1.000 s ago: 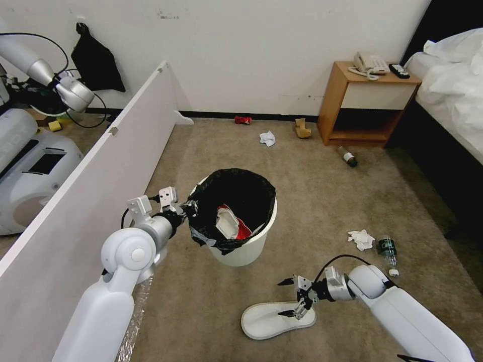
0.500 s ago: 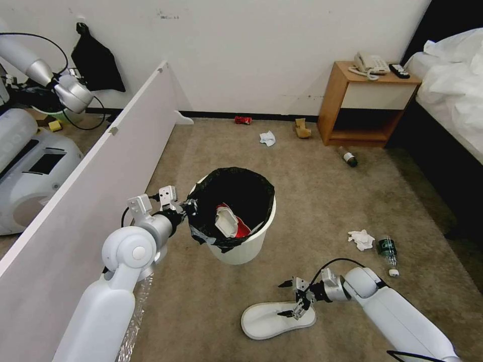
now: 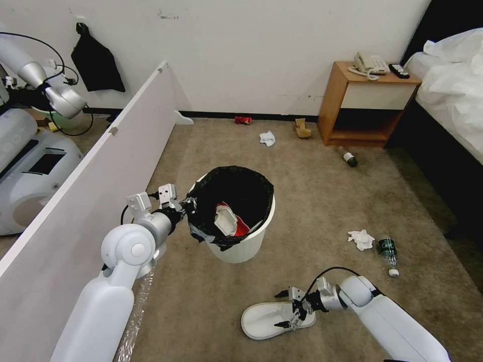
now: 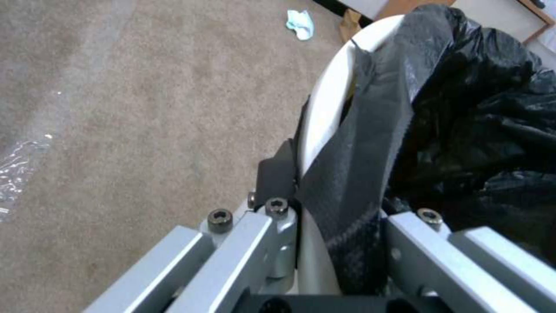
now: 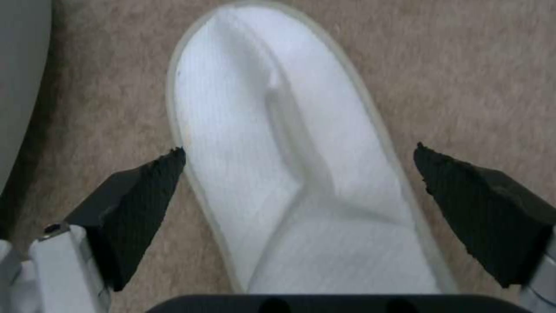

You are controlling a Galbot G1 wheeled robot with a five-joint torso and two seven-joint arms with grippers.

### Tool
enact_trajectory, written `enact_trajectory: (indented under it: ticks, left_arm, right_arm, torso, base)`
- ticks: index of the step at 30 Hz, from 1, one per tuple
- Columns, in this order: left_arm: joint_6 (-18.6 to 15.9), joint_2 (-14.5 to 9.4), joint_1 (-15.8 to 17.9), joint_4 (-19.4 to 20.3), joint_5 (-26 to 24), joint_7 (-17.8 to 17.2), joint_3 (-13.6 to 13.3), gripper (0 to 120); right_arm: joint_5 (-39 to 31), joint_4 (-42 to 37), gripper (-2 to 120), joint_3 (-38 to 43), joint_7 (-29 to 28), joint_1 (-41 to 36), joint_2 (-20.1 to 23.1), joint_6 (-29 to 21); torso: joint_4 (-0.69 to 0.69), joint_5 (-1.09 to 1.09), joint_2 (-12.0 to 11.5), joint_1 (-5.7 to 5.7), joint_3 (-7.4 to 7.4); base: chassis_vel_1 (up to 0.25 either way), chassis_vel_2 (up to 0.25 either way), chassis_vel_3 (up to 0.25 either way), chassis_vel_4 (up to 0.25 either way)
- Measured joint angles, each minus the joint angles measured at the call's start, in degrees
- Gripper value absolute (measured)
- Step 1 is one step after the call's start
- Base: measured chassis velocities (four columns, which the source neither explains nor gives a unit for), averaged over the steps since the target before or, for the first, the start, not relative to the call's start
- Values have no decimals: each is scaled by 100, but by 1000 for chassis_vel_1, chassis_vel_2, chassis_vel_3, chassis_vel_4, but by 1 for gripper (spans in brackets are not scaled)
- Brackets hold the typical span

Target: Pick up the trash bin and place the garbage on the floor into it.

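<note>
On the carpet (image 3: 312,201), status:
Left gripper (image 3: 190,205): clamped on trash bin (image 3: 241,246) rim, bin held.
Right gripper (image 3: 288,307): jaws spread astride white slipper (image 3: 269,320).
Done: one slipper, red wrapper binned.
Remaining: tissues (image 3: 360,239), bottles, can.

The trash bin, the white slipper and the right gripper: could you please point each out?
trash bin (image 3: 241,249): head view, bare white side wall.
white slipper (image 5: 260,165): right wrist view, upper strap.
right gripper (image 3: 285,309): head view, midway between open fingertips.

Both arms reach forward, low.
The left gripper (image 3: 188,205) is clamped on the bin (image 3: 241,246) rim, arm bent at the elbow; the right gripper (image 3: 283,308) hangs spread wide over a slipper (image 3: 266,319), wrist angled down.
</note>
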State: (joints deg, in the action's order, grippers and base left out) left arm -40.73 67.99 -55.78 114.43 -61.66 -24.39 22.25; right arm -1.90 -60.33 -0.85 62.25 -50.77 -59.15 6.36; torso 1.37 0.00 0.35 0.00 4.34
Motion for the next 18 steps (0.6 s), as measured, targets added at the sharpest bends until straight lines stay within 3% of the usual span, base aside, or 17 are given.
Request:
enact_trajectory:
  ticks: [18]
  left_arm:
    - [0,107,-53,5,90,4,-45,4]
  right_arm:
    - [125,347,100,103,-25,-5,-190,107]
  torso:
    - [0,0,0,0,0]
  base:
    - [0,0,0,0]
